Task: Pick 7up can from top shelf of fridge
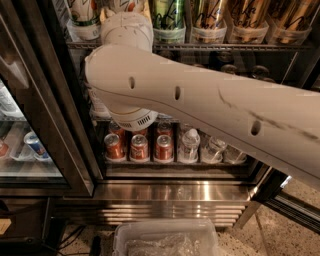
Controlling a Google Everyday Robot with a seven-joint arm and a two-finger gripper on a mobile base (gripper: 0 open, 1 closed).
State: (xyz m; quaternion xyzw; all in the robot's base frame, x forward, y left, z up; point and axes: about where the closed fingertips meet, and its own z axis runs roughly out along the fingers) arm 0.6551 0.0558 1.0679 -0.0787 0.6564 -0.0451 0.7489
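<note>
Arm: one big white arm (200, 100) reached across the front of the fridge (75, 165). It was smooth and round like a pipe, with little slots in it and a few dark scuffs.
Gripper: it was up past the round end of the arm, at the top shelf (240, 47), with just its fingers peeking out on both sides of the 7up can. I could not tell if it was holding the can yet.
7up can: one silvery-white can (122, 5) with a small red spot stood on the top shelf. It was right behind the end of the arm, and only a bit of it peeked out.
Other tall cans up there: one white can with green letters (82, 10), one all-green can (169, 12) and three shiny gold cans (245, 12).
Cups: five see-through plastic cups (207, 34), each with a can standing in it.
Top shelf: thin metal wires, in a straight line.
Bottom rack: three red cans (139, 147) stood in the front row, with more behind. About three clear plastic bottles (189, 145) were beside them.
Fridge base: shiny steel (170, 200) with long ridges.
Next cooler: it had a glass pane, with one blue can (35, 145) inside.
Floor: one clear plastic tub (165, 235) held something crinkly.
</note>
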